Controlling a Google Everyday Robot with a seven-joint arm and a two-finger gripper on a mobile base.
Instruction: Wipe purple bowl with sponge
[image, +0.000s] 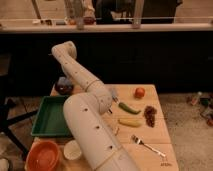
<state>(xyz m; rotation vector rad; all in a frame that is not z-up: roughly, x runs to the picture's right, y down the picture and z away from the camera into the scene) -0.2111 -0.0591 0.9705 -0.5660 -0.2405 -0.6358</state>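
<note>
The purple bowl (64, 89) sits at the far left corner of the wooden table (150, 131). A small bluish-grey block, the sponge (63, 80), shows right over the bowl's rim. My arm rises from the bottom of the view, bends at a white elbow (64, 50) and comes down onto the bowl. My gripper (64, 76) is at the sponge, just above the bowl. It is dark against the background and mostly hidden.
A green tray (50, 116) lies in front of the purple bowl. An orange bowl (44, 155) and a small white bowl (72, 150) stand at the near left. A red fruit (139, 92), green pepper (129, 107), banana (130, 122), grapes (150, 115) and fork (148, 145) lie to the right.
</note>
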